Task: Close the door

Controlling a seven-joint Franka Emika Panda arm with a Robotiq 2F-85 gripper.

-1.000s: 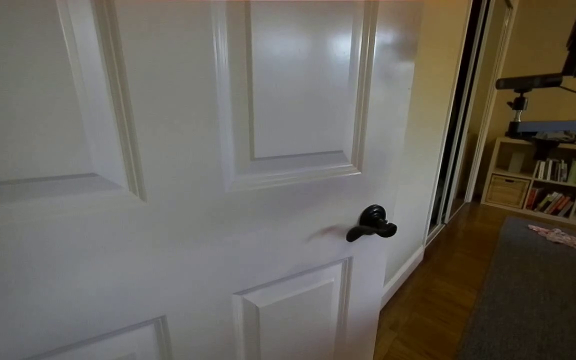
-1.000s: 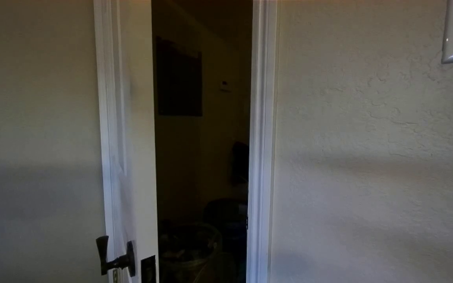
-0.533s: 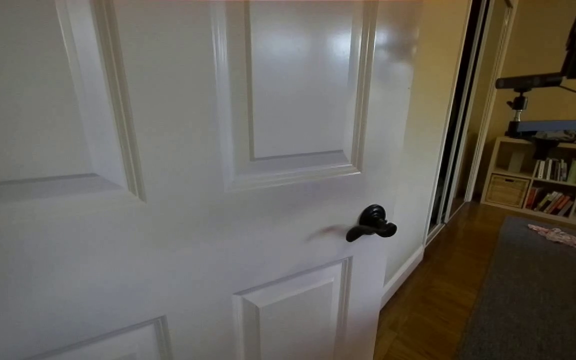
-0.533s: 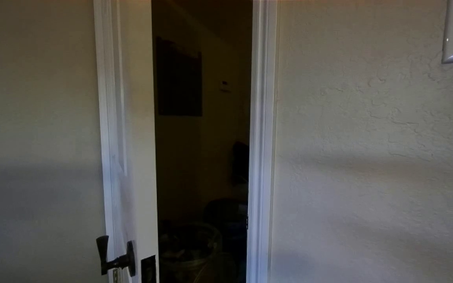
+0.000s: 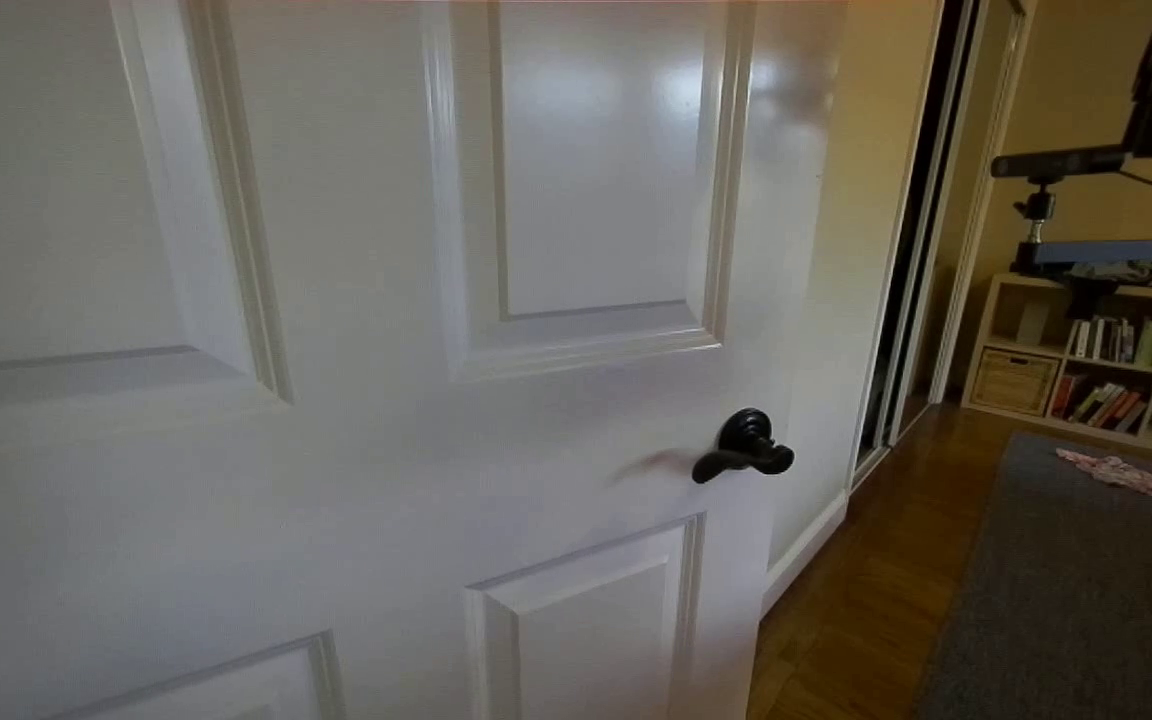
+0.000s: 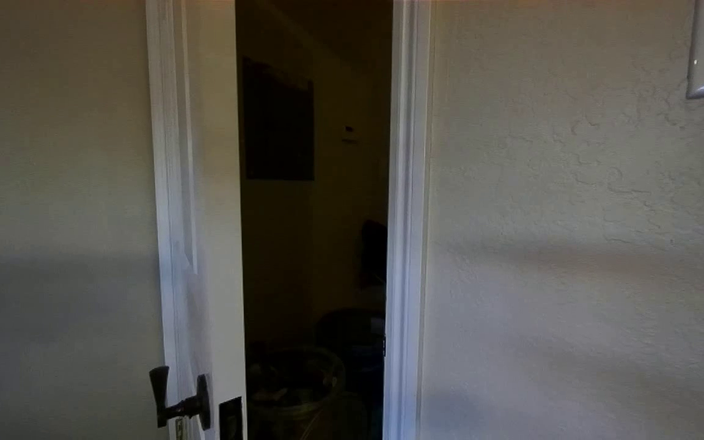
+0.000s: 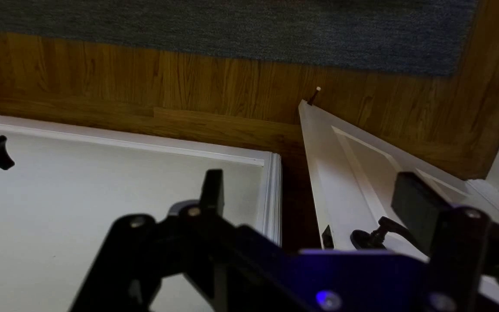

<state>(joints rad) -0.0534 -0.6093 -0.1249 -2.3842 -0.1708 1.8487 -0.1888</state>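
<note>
In the wrist view, nearest, a black gripper (image 7: pixel 310 186) spans six o'clock, its fingers (image 7: pixel 418 206) spread wide apart. Beyond, at four o'clock, the white panelled door (image 7: pixel 336 190) stands ajar, its black lever handle (image 7: pixel 373 237) near the free edge. A dark gap divides it from the door frame (image 7: pixel 271 190), just off centre toward five o'clock. Farther, wooden floor (image 7: pixel 215 86) lies at eleven, a dark blue-grey rug (image 7: pixel 249 30) at twelve.

Gripper (image 7: pixel 313 195), 1 pc., blk.: lay across lower pt. of wrist view. Fingers (image 7: pixel 213 190), 2 pcs.: stood well apart, wide gap betw. tips. Palm (image 7: pixel 362 275), 1 pc.: sat betw. finger bases, showed blue, w/ screw head (image 7: pixel 328 300).
</note>
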